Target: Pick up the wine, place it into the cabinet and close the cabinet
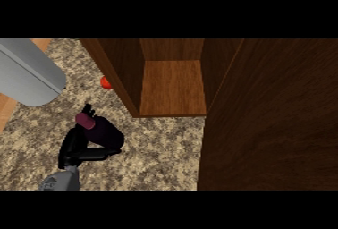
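Observation:
The wine (pixel 99 129) is a dark maroon bottle lying tilted over the speckled counter, its neck pointing up and left. My left hand (pixel 78 150) is curled round its lower body, fingers on the left side and thumb under it. The wooden cabinet (pixel 173 87) stands up and to the right of the bottle, its inside shelf showing. Its open door (pixel 271 120) fills the right side of the view. A grey object (pixel 30 71) shows at the upper left; the right hand is out of the picture.
A small red round object (pixel 104 82) lies on the counter, partly hidden by the cabinet's left wall. Speckled counter (pixel 158 152) stretches between my hand and the door. A wood strip (pixel 5 112) borders the counter at the left edge.

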`<action>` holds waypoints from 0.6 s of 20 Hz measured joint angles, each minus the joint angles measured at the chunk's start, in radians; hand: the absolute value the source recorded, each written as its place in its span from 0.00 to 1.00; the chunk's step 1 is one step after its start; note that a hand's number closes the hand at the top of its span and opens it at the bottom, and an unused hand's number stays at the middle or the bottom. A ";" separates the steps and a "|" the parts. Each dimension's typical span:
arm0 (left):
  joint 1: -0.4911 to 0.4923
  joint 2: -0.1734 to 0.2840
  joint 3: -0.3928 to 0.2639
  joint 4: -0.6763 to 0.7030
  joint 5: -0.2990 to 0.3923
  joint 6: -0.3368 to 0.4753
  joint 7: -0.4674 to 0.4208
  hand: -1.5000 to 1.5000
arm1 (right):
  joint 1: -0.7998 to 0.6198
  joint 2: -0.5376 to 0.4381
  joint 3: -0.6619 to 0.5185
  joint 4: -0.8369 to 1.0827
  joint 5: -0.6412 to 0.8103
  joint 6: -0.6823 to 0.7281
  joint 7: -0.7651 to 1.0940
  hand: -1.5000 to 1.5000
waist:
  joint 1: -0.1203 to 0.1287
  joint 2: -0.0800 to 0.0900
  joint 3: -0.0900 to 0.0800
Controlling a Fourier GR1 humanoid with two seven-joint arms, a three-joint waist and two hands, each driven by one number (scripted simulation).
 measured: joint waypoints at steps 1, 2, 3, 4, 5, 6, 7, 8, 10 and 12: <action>0.002 -0.011 0.003 0.025 0.002 -0.002 -0.026 0.00 | 0.003 -0.001 -0.001 0.001 0.000 0.000 -0.004 0.00 | 0.000 0.000 0.000; 0.012 -0.015 0.007 0.034 0.009 -0.009 -0.044 0.00 | 0.006 0.002 0.009 0.001 0.001 -0.003 -0.008 0.00 | 0.000 -0.001 0.000; 0.011 -0.023 0.015 0.048 0.017 -0.010 -0.058 0.00 | 0.011 0.000 0.011 0.000 0.001 -0.001 -0.012 0.00 | -0.001 -0.001 0.000; 0.000 -0.031 0.019 0.061 0.022 -0.005 -0.062 0.00 | 0.011 -0.002 0.005 0.001 0.001 0.000 -0.012 0.00 | 0.001 -0.001 0.000; -0.006 -0.036 0.026 0.077 0.028 -0.005 -0.073 0.00 | 0.019 0.001 0.013 0.002 0.002 -0.001 -0.017 0.00 | 0.001 -0.001 0.000; -0.017 -0.036 0.033 0.088 0.038 -0.012 -0.074 0.00 | 0.022 0.001 0.016 0.003 0.003 -0.001 -0.021 0.00 | 0.002 0.000 0.000; -0.023 -0.036 0.044 0.107 0.048 -0.019 -0.087 0.00 | 0.025 -0.002 0.008 0.003 0.002 0.001 -0.024 0.00 | 0.001 0.000 0.000; -0.031 -0.043 0.049 0.120 0.055 -0.019 -0.094 0.00 | 0.024 -0.001 0.006 0.004 0.002 0.003 -0.027 0.00 | 0.002 0.000 0.000; -0.034 -0.054 0.063 0.138 0.076 -0.031 -0.114 0.00 | 0.025 0.002 0.010 0.005 0.003 -0.002 -0.031 0.00 | 0.003 0.000 0.000; -0.053 -0.052 0.088 0.173 0.105 -0.050 -0.130 0.00 | 0.035 0.000 0.016 0.005 0.004 0.000 -0.039 0.00 | 0.001 0.000 0.000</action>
